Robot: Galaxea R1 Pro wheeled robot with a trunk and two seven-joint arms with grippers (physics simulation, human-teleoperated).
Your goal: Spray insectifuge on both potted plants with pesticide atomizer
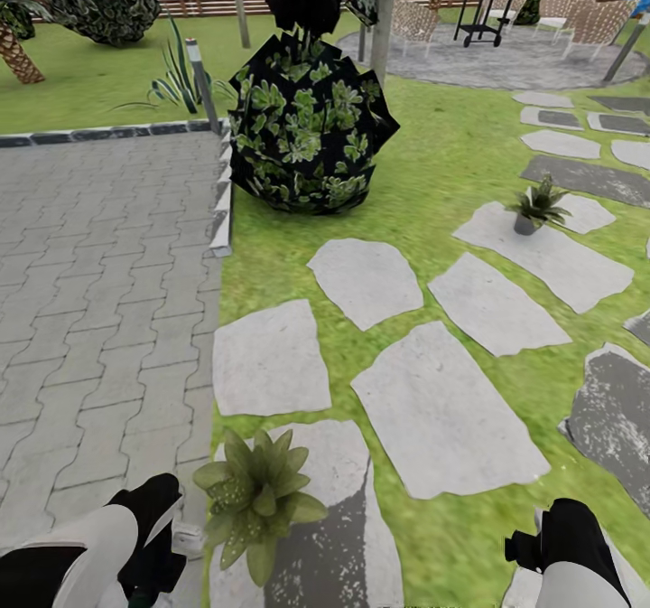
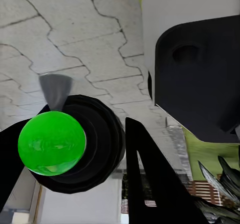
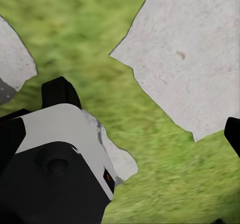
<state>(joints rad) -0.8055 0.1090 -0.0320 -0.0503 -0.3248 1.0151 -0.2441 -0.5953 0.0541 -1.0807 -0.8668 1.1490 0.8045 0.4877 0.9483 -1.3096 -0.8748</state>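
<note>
While the left gripper [image 2: 107, 184] is sitting low at the left of the head view, its dark fingers [image 2: 150, 184] are bracketing a round black-and-green shape, the top of the pesticide atomizer [image 2: 52, 143] seen end-on, so it is pinching the bottle. In the head view a pale trigger head [image 1: 188, 537] is poking out just beside the left forearm, aimed toward the nearer potted plant [image 1: 257, 498], whose leaves are spreading over a stepping stone [image 1: 338, 463] right next to it. The right gripper [image 3: 235, 134] is hanging over grass [image 3: 75, 34] and pale stone; two dark fingertips are showing at opposite frame edges, so it is spread open.

Now the risks. That nozzle is looking very close to the rosette, so the spray may be wetting only the near leaves and missing the far side. Any swing of the arm could be brushing the leaves or tipping the small pot. The bottle could also be twisting in the grip, throwing the aim off. And the second potted plant [image 1: 534, 208] is standing well apart on a far stone, so covering it is calling for a drive across uneven-looking slabs with the bottle in hand.
</note>
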